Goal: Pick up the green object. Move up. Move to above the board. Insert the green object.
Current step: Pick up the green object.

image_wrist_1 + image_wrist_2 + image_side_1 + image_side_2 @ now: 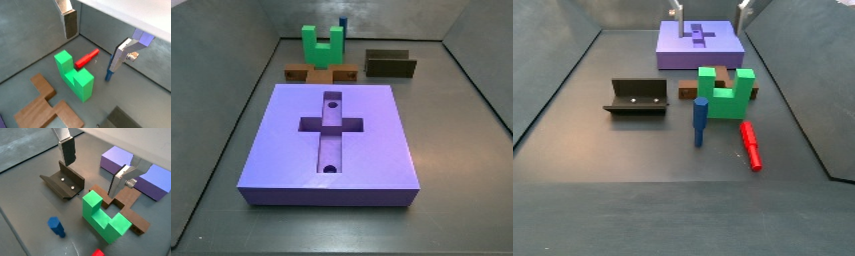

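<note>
In both wrist views the gripper (93, 165) hangs spread and empty above the green object (103, 219), whose base hides part of the brown cross (130, 210). Nearby: blue peg (700, 120), red peg (751, 144), fixture (636, 97). Beyond lies the board (331, 140).

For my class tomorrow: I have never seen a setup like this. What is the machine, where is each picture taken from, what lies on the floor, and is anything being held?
The machine is a robot arm ending in a two-finger claw. Two pictures come from cameras on its wrist, looking down past the silver fingers. Two come from fixed cameras beside the work floor.

On the floor lie the big purple-blue board with a cross-shaped recess, the green object shaped like a U, a flat brown cross piece near it, a blue peg standing upright, a red peg lying flat, and the fixture, a dark bracket.

Nothing is held: the claw is open, above the green object.
</note>
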### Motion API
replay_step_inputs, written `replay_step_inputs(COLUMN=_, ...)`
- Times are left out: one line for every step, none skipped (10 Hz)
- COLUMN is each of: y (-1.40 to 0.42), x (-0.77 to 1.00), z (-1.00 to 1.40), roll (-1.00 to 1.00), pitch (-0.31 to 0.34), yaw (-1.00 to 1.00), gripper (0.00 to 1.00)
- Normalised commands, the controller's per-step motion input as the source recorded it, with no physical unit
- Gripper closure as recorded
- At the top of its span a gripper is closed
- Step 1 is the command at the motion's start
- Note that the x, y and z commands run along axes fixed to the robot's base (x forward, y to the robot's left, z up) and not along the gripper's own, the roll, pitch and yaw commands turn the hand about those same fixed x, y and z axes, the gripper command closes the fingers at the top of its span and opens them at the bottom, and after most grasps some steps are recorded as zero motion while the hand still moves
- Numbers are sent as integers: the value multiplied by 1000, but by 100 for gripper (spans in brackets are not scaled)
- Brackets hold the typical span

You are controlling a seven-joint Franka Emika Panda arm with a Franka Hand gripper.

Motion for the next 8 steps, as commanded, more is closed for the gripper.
replay_step_inputs(y=-97, x=423, z=-683, roll=0, pitch=-66, yaw=-80, gripper=0)
replay_step_inputs(y=-240, x=211, z=-806, roll=79, pitch=-99, yaw=-283, gripper=0)
replay_step_inputs(y=-263, x=200, z=-706, roll=76, pitch=-41, yaw=-394, gripper=0)
replay_step_inputs(y=-169, x=43, z=-514, roll=57, pitch=-44, yaw=-151, gripper=0)
replay_step_inputs(y=-97, x=0, z=-326, roll=104, pitch=-56, yaw=0, gripper=0)
replay_step_inputs(y=0, x=-134, z=-297, roll=63, pitch=-89, yaw=0, gripper=0)
replay_step_inputs(y=11, x=-303, z=-206, roll=1, pitch=-83, yaw=0, gripper=0)
replay_step_inputs(y=9, x=-191, z=-214, roll=0, pitch=-103, yaw=0, gripper=0)
